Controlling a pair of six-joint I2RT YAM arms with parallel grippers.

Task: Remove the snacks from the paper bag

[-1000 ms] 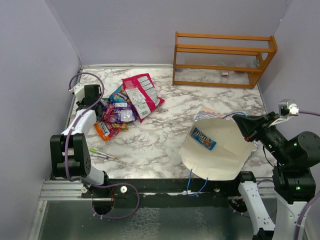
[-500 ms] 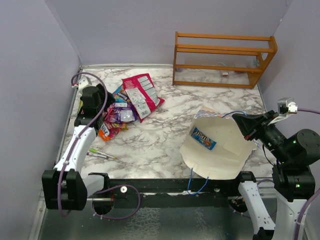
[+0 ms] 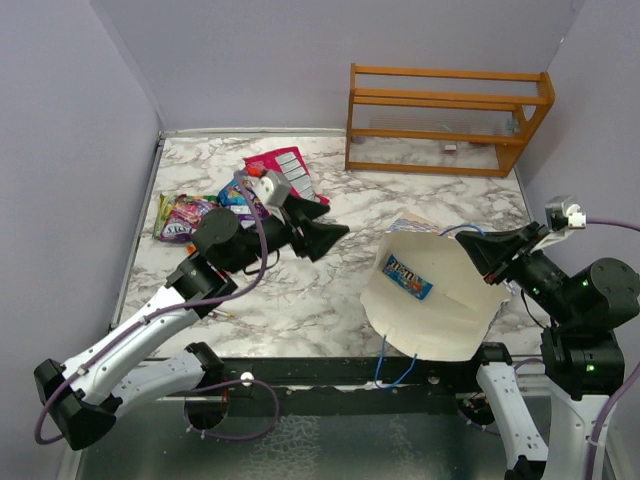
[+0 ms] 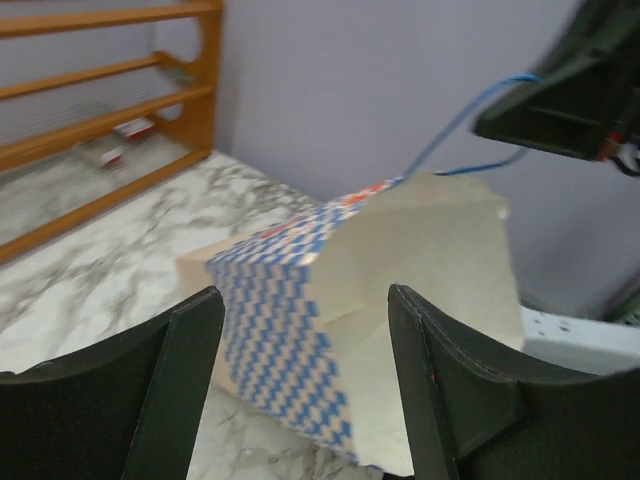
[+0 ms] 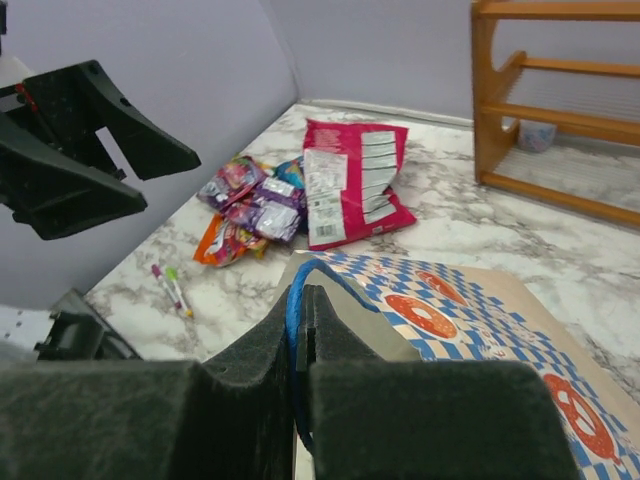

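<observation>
The paper bag (image 3: 440,310) lies tipped on the table's right side with its cream inside facing the camera. A blue snack packet (image 3: 407,276) lies inside it. My right gripper (image 3: 487,255) is shut on the bag's blue cord handle (image 5: 300,300) at the rim and holds the mouth up. My left gripper (image 3: 322,236) is open and empty above mid-table, pointing at the bag; the chequered side (image 4: 285,330) shows between its fingers (image 4: 185,370). More snacks lie at the far left: a red-pink packet (image 5: 355,185) and a mixed pile (image 5: 250,205).
An orange wooden rack (image 3: 445,115) stands at the back right. Two thin pens (image 5: 170,285) lie near the table's front left. A green-purple packet (image 3: 180,215) lies by the left wall. The left arm reaches across the table's left half.
My left arm has swung from the snack pile at the far left to mid-table, its open gripper now facing the bag. The right gripper and the bag have barely moved.
</observation>
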